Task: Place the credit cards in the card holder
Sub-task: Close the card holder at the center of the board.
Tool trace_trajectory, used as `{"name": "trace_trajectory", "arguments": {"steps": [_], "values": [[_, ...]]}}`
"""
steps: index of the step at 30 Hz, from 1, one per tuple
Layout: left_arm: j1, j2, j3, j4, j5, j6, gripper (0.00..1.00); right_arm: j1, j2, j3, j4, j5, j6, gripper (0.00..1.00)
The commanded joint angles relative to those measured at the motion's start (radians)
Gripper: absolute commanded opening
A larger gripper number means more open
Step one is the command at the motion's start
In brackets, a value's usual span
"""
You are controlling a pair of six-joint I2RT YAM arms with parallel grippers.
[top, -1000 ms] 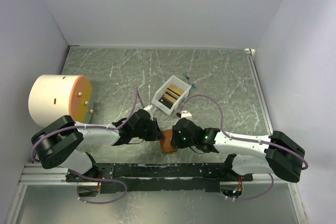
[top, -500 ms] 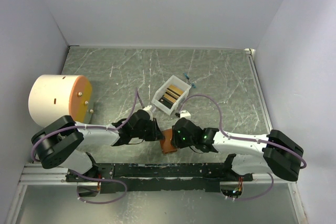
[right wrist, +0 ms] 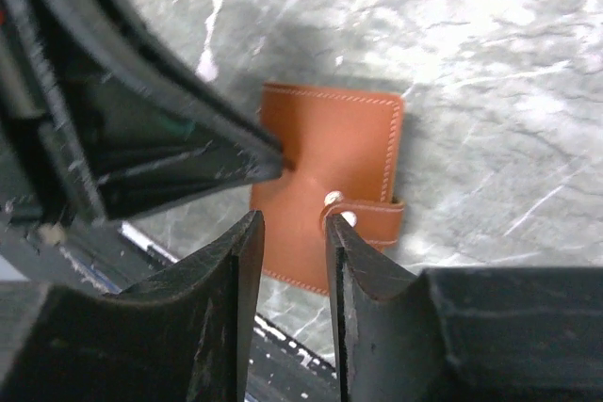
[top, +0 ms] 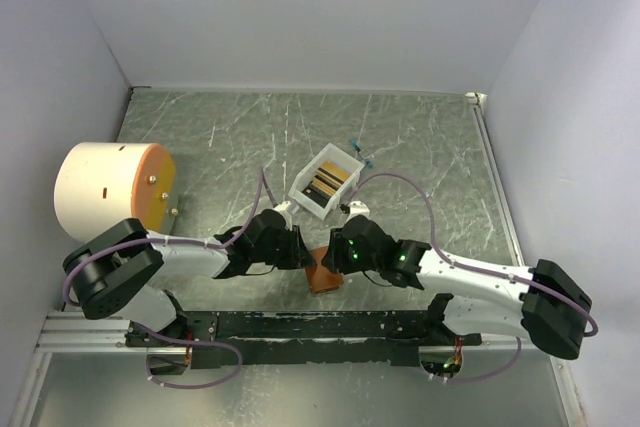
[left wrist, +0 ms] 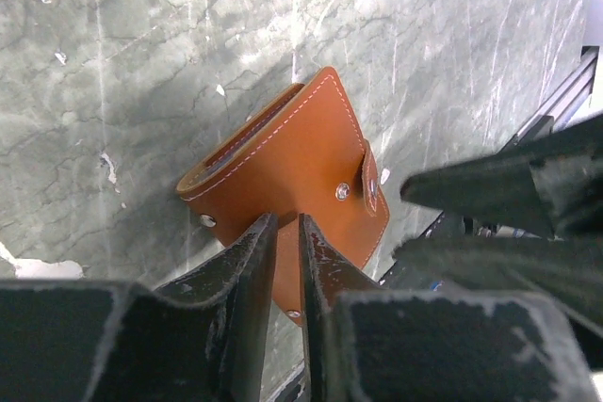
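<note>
The card holder (top: 322,271) lies at 6 o'clock from the white box (top: 325,183). The left fingers (left wrist: 247,265) are nearly together, grip unclear; the right fingers (right wrist: 236,265) stand apart at the snap tab (right wrist: 377,217).

card holder (left wrist: 301,152): smooth tan leather, metal snaps (left wrist: 342,192) | table (left wrist: 141,44): marbled grey, scuffed
</note>
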Motion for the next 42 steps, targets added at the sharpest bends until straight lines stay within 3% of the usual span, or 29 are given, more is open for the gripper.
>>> {"name": "trace_trajectory", "arguments": {"steps": [1,9,15,29,42], "values": [[-0.001,0.026,-0.021,-0.002,0.044,0.017,0.28,-0.061,0.077,0.053,-0.033,-0.035,-0.009,0.31],[-0.003,0.029,-0.002,-0.035,0.03,0.029,0.28,-0.072,0.008,0.012,-0.055,-0.011,0.041,0.23],[-0.005,0.035,0.009,-0.048,0.024,0.038,0.28,-0.104,0.009,-0.042,0.016,-0.098,0.059,0.22],[-0.013,0.045,0.02,-0.047,0.024,0.032,0.28,-0.111,0.048,-0.095,0.137,-0.136,0.108,0.22],[-0.018,0.052,0.039,-0.054,0.04,0.059,0.28,-0.127,0.055,-0.082,0.104,-0.118,0.085,0.22]]}}
